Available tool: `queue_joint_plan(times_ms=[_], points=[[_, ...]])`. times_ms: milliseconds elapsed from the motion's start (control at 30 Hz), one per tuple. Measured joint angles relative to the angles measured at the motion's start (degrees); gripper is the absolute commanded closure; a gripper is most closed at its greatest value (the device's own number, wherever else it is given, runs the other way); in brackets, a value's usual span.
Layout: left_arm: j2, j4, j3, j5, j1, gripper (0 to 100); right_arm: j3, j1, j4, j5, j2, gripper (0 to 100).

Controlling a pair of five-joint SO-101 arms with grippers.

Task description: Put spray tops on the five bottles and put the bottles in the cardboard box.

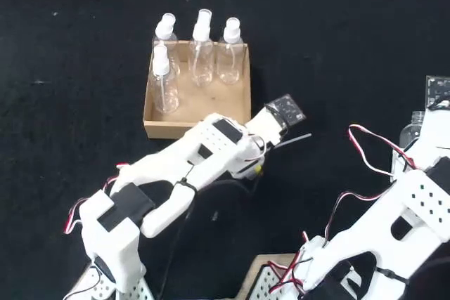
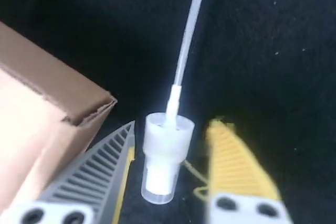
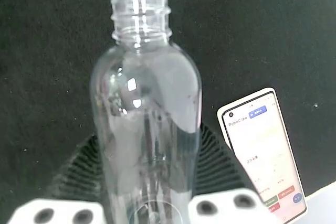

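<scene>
While left end effector (image 2: 173, 129) closes on spray top (image 2: 164, 156), right end effector (image 3: 151, 145) clamps bottle (image 3: 144, 72).

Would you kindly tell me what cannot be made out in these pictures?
Uncapped clear plastic bottle: base cut off by the right wrist view's edge; high view, mostly hidden by the arm.
White spray top: tube's tip cut off, left wrist view.
Smartphone: screen text too small.
</scene>
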Motion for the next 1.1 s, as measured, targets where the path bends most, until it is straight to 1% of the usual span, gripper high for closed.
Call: queue_joint_plan(times_ms=[33, 67, 133, 200, 267, 400, 433, 500, 600, 733, 800, 900, 967, 1100], points=[[0.00, 0.00, 0.00, 0.00, 0.09, 96, 0.00, 0.00, 0.00, 0.00, 0.00, 98.7], [0.00, 0.00, 0.00, 0.00, 0.26, 95, 0.00, 0.00, 0.00, 0.00, 0.00, 98.7], [-0.09, 0.44, 0.70, 0.00, 1.32, 97, 0.00, 0.00, 0.00, 0.00, 0.00, 98.7], [-1.41, 2.90, 1.23, 0.00, 2.20, 97, 0.00, 0.00, 0.00, 0.00, 0.00, 98.7], [-3.78, 5.89, 2.64, 0.00, 3.43, 97, 0.00, 0.00, 0.00, 0.00, 0.00, 98.7], [-13.01, 15.03, 7.91, -0.53, 5.36, 97, 0.00, 0.00, 0.00, 0.00, 0.00, 98.7], [-15.82, 17.14, 9.76, -2.02, 5.19, 97, 0.00, 0.00, 0.00, 0.00, 0.00, 98.7], [-21.71, 22.24, 14.24, -7.21, 3.08, 97, 0.00, 0.00, 0.00, 0.00, 0.00, 98.7], [-29.45, 27.60, 22.07, -17.14, -4.84, 97, 0.00, 0.00, 0.00, 0.00, 0.00, 98.7], [-37.63, 32.88, 27.25, -31.30, -20.40, 96, 0.00, 0.00, 0.00, 0.00, 0.00, 98.7], [-40.26, 34.46, 28.04, -38.68, -28.04, 90, 0.00, 0.00, 0.00, 0.00, 0.00, 98.7], [-41.41, 34.73, 28.57, -47.65, -36.66, 77, 0.00, -0.88, 0.00, 0.00, 0.00, 98.7], [-41.49, 34.46, 28.57, -50.81, -40.35, 72, 0.00, -1.85, 0.00, 0.00, 0.00, 98.7], [-41.49, 28.40, 31.38, -52.04, -44.31, 74, 0.00, -2.02, 0.44, 0.00, 0.00, 98.7]])
